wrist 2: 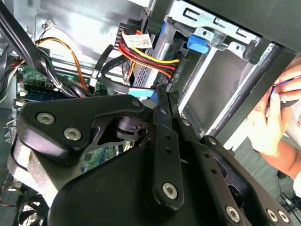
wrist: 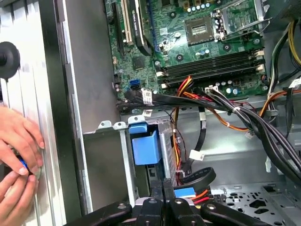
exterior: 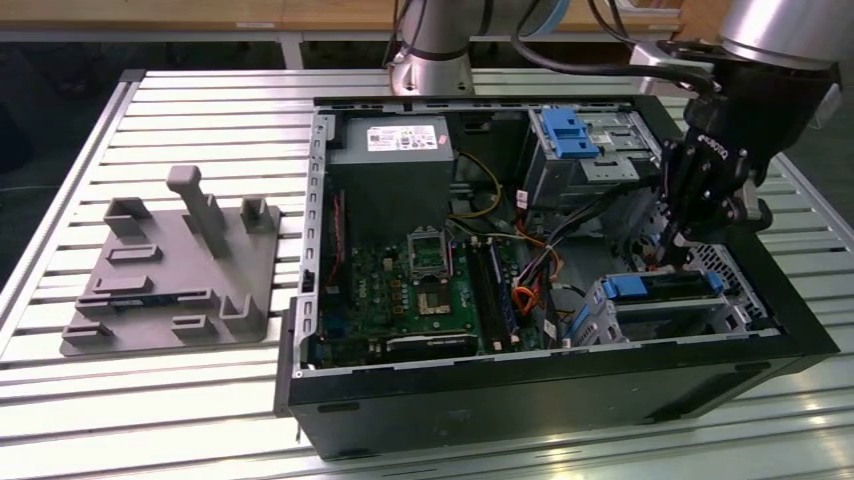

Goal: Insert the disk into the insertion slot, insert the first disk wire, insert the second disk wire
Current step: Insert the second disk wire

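The disk (exterior: 663,287) sits in the slot (exterior: 737,300). The gripper (exterior: 678,264) is closed on its blue end, beside loose cables (wrist: 200,178).

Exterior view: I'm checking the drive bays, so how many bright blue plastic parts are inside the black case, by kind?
Bright blue plastic latch on the taller silver metal bay: 1
Bright blue plastic carrier frame in the low silver perforated cage: 1
Total: 2
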